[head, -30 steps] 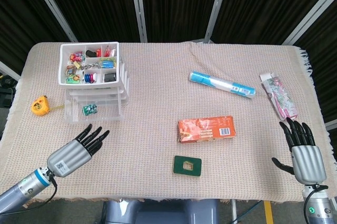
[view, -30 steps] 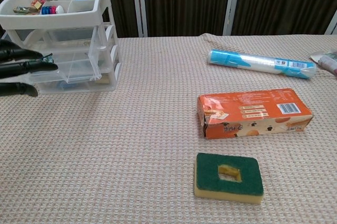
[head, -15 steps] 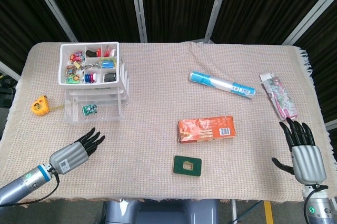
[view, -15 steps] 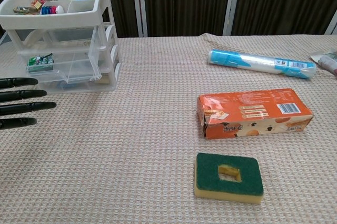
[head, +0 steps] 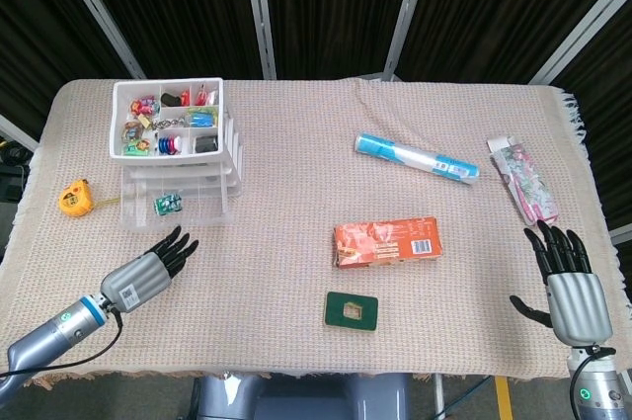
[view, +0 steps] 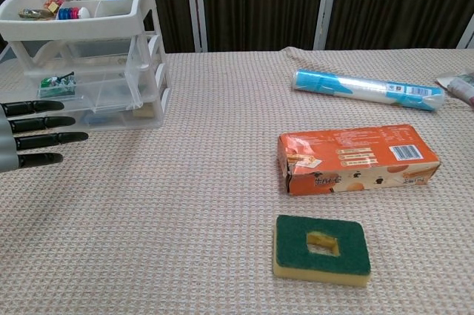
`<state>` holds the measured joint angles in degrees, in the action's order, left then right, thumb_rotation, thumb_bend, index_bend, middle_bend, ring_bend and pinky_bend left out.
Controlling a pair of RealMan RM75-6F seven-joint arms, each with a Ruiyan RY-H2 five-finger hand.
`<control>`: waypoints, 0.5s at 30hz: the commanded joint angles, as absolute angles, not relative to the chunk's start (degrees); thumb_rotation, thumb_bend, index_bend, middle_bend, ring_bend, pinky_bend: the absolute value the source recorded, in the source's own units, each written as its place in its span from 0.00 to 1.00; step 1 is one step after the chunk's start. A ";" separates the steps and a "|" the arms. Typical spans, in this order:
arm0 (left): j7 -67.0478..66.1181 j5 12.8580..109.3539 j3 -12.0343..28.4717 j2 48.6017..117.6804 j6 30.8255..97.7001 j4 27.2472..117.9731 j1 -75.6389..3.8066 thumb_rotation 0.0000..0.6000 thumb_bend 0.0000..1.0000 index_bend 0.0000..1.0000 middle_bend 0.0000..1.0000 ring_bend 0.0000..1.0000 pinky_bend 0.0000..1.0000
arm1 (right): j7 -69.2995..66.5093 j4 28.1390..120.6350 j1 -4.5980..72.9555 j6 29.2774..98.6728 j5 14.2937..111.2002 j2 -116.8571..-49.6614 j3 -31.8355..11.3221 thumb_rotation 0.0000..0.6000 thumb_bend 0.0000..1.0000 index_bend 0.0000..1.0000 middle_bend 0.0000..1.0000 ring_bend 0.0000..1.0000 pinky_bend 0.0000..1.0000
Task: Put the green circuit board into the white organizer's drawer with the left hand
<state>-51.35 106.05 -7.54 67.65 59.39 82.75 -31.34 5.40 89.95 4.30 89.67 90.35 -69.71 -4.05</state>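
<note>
Left robot hand (head: 148, 272) lies open and empty just before the white organizer (head: 178, 168); the green circuit board (head: 165, 205) sits inside its pulled-out drawer (view: 89, 96)

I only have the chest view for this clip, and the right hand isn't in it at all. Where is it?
Observer: In the head view the right hand is at the table's near right corner, fingers apart, holding nothing.
Operator: I see only left fingertips at my frame's edge. Is that hand holding anything?
Observer: No. The left hand is empty, with its fingers stretched toward the organizer.
</note>
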 commanded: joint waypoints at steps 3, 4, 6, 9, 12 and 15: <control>-51.50 104.94 -6.53 67.31 59.36 82.87 -31.35 1.00 1.00 0.21 0.00 0.00 0.05 | 5.34 89.90 4.31 89.67 90.38 -69.72 -4.04 1.00 0.00 0.08 0.00 0.00 0.00; -51.52 104.53 -6.19 67.19 59.55 82.87 -31.26 1.00 1.00 0.21 0.00 0.00 0.05 | 5.33 89.90 4.32 89.65 90.38 -69.72 -4.04 1.00 0.00 0.08 0.00 0.00 0.00; -51.62 103.71 -5.59 66.98 59.72 83.04 -31.09 1.00 1.00 0.21 0.00 0.00 0.05 | 5.33 89.90 4.33 89.64 90.41 -69.72 -4.03 1.00 0.00 0.08 0.00 0.00 0.00; -51.50 102.79 -5.04 66.71 59.69 83.31 -30.97 1.00 1.00 0.20 0.00 0.00 0.06 | 5.36 89.88 4.31 89.72 90.44 -69.73 -4.05 1.00 0.00 0.08 0.00 0.00 0.00; -51.25 102.37 -4.74 66.62 59.77 83.22 -30.93 1.00 1.00 0.20 0.00 0.00 0.06 | 5.37 89.86 4.30 89.74 90.45 -69.75 -4.03 1.00 0.00 0.08 0.00 0.00 0.00; -50.89 101.41 -4.20 66.79 59.50 82.63 -30.94 1.00 1.00 0.20 0.00 0.00 0.06 | 5.41 89.87 4.31 89.72 90.48 -69.77 -4.03 1.00 0.00 0.08 0.00 0.00 0.00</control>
<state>-51.03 101.68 -4.41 66.70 59.62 82.86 -30.93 5.41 89.87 4.31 89.72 90.48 -69.77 -4.03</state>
